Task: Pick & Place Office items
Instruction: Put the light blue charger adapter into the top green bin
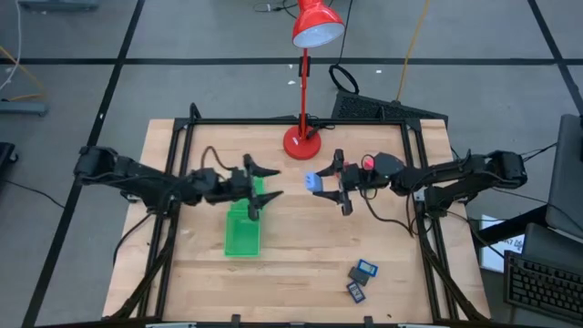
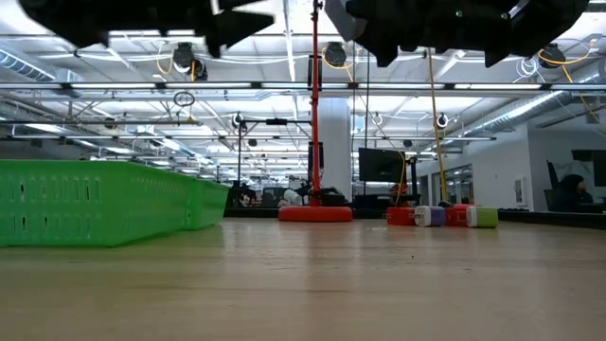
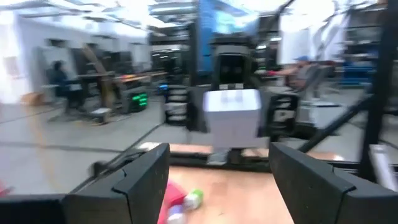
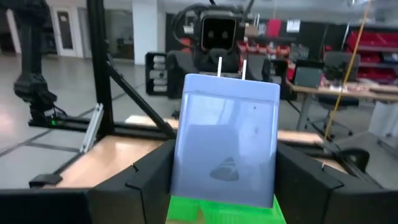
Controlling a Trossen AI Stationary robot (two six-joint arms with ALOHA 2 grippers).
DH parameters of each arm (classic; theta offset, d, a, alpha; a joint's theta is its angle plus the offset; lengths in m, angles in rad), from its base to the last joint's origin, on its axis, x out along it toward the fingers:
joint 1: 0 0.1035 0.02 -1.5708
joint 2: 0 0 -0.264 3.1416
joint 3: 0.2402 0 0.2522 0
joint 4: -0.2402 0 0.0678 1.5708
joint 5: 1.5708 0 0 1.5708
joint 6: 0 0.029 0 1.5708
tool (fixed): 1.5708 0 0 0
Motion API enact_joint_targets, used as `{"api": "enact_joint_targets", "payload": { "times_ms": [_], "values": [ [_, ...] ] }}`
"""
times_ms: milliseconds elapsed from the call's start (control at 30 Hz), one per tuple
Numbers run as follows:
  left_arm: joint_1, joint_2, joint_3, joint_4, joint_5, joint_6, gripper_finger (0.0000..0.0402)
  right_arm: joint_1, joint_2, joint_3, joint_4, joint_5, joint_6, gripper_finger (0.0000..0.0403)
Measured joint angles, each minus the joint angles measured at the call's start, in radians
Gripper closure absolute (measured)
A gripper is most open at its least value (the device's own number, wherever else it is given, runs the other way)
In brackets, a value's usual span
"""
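Note:
My right gripper point(image 1: 335, 182) is shut on a whitish-blue block point(image 4: 225, 143) with two metal prongs, held high above the table's middle. It also shows as a pale block point(image 3: 231, 115) in the left wrist view. My left gripper point(image 1: 264, 188) faces it, open and with nothing in it, above the far end of the green tray point(image 1: 242, 228). Two dark rectangles with blue faces point(image 1: 366, 269) point(image 1: 356, 291) lie flat on the wood near the front right. Small red, white and green pieces point(image 2: 443, 216) rest on the table to the right of the lamp base. My right gripper pinches the block between its two fingers by the two narrow sides point(image 4: 182, 177) at the end away from the prongs. The fingers lie level and point toward the table's left. The block is lifted clear of the table, prongs pointing away from the gripper.
A tall red desk lamp point(image 1: 303, 91) stands on its round base point(image 1: 301, 142) at the far middle. A black frame point(image 1: 273, 121) borders the table. Bare wood lies at the near left and near middle.

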Motion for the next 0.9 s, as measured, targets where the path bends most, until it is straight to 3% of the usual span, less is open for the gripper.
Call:
{"api": "enact_joint_targets", "payload": {
  "times_ms": [233, 467, 633, 900],
  "values": [
    [0.013, 0.166, 0.177, -0.001, 0.071, 0.089, 0.0128, 0.033, 0.000, 0.000, 0.041, 0.000, -0.021, 0.0181],
    [0.026, 0.275, 0.297, -0.026, 0.091, 0.074, 0.0128, 0.046, -0.002, 0.000, 0.060, -0.012, -0.038, 0.0187],
    [0.030, 0.309, 0.338, -0.027, 0.200, 0.060, 0.0128, 0.047, -0.002, 0.000, 0.056, -0.025, -0.040, 0.0186],
    [0.028, 0.311, 0.344, -0.039, 0.208, 0.056, 0.0128, 0.050, 0.000, 0.000, 0.049, 0.002, -0.039, 0.0191]
  ]
}}
